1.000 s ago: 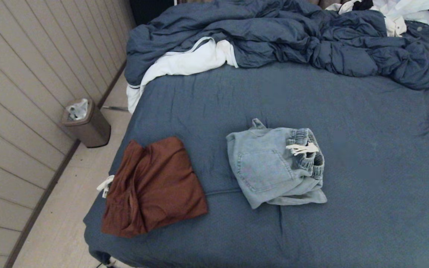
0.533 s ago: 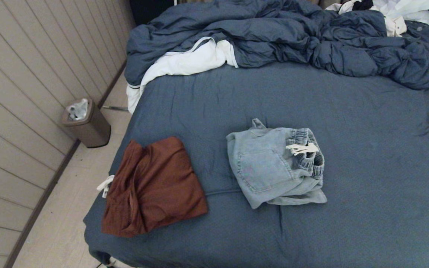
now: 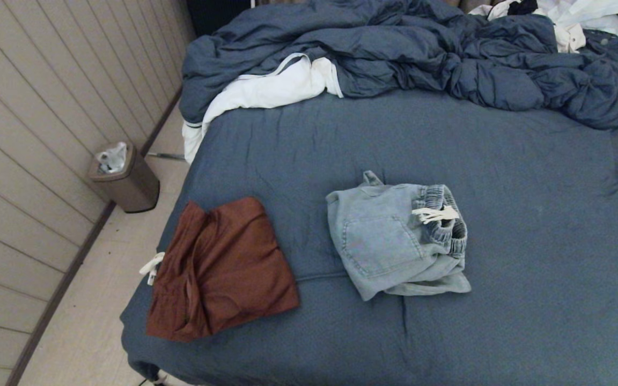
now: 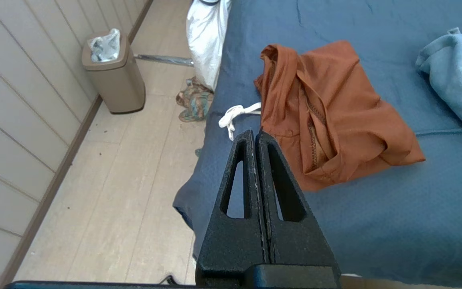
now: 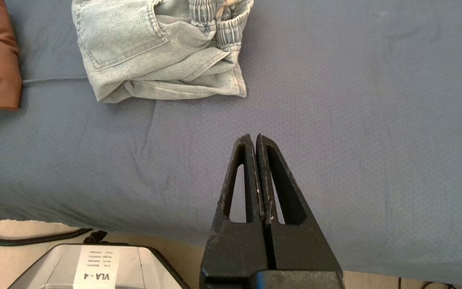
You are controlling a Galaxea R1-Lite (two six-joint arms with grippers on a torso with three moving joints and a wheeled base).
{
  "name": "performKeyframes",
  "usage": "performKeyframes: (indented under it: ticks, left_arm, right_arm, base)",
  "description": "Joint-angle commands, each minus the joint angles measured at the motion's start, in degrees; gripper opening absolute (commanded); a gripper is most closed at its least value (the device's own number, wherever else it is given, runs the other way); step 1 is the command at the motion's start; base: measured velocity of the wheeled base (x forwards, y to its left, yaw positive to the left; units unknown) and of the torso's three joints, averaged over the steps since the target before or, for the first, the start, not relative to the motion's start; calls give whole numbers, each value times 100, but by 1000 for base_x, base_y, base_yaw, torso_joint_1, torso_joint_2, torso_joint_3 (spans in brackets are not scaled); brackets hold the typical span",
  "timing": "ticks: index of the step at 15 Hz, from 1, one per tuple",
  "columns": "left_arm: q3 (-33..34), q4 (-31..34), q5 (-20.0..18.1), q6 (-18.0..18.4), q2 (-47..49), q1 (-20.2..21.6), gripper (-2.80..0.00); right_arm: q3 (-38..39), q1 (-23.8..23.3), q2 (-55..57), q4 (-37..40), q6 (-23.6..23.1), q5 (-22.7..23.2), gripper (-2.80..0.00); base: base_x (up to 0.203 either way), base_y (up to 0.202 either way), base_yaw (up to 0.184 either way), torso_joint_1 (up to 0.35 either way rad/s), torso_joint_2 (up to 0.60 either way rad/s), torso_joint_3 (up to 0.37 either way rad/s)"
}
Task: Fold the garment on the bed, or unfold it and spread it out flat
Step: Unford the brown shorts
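Head view, left to right: panelled wall, then a brown bin lined with a crumpled bag on the pale floor beside the bed. On the slate-blue sheet, near the left edge, a folded rust-brown garment with a white drawstring trailing off its left side. Just right of it, apart and not touching, folded light-blue denim shorts, back pocket up, elastic waistband and white cord to the right. Along the far side of the bed, a rumpled dark blue duvet with white lining spilling over the left edge; white clothing heaped at the far right corner.

Neither arm visible from the head. From the left wrist: left gripper pressed fully together, empty, hanging off the bed's near left corner, just short of the rust-brown garment and its drawstring; a scrap of patterned cloth on the floor by the bed. From the right wrist: right gripper likewise fully together, empty, over bare sheet near the front edge, the denim shorts well beyond its tips; below, a grey housing labelled "VLA - 4" and a coiled cable.
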Motion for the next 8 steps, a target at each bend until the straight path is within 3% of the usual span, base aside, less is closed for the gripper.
performKeyframes:
  ticks: [1, 8]
  left_arm:
    - [0, -8, 0, 1, 15, -2, -280]
    - [0, -8, 0, 1, 15, -2, -280]
  right_arm:
    - [1, 3, 20, 1, 2, 2, -280]
    - [1, 3, 15, 1, 3, 2, -280]
  base:
    - [0, 0, 0, 0, 0, 0]
    - [0, 0, 0, 0, 0, 0]
